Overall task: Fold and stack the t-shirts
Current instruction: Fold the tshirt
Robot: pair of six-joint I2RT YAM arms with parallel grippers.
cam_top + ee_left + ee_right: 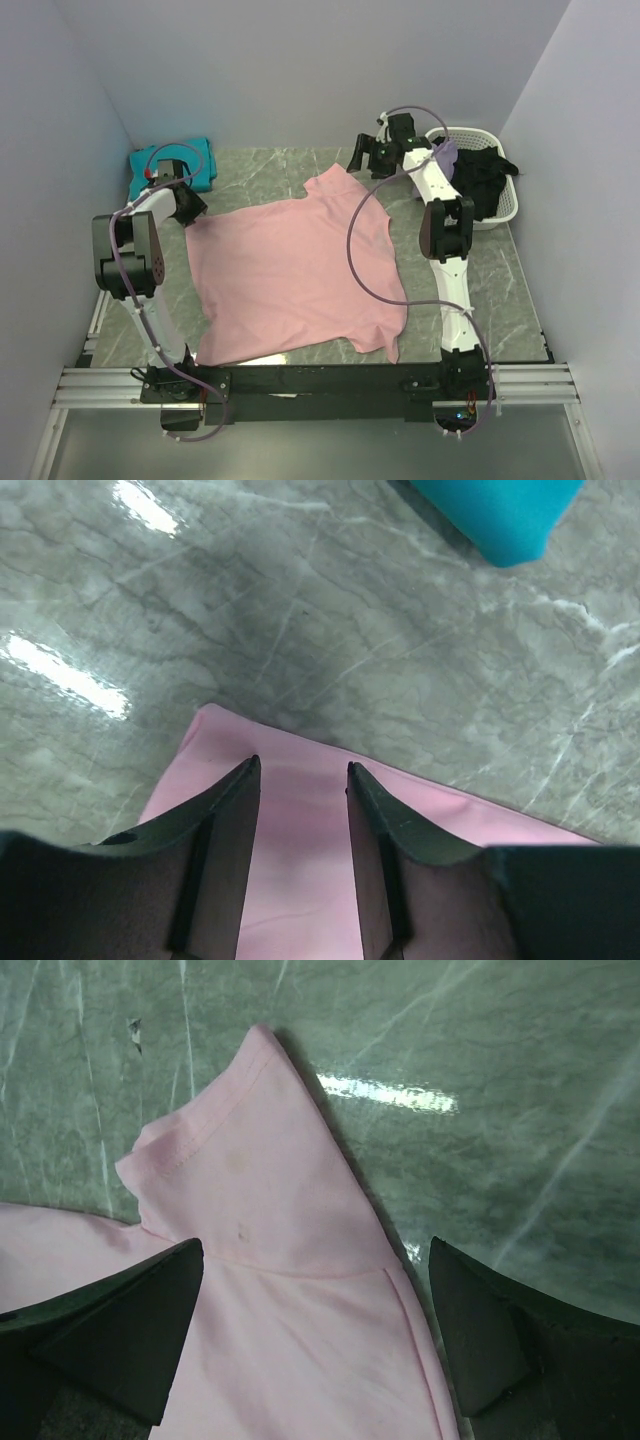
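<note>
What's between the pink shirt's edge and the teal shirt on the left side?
Just bare marble tabletop, nothing on it. The left wrist view shows that stretch between the pink shirt and the teal shirt.

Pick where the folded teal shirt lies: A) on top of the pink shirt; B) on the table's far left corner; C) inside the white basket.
B: the teal shirt lies at the far left corner of the table, off the pink shirt and outside the white basket.

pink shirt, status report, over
Left gripper part open over a corner. Right gripper wide open over the sleeve. Pink shirt spread flat. Cable loops across it.
</note>
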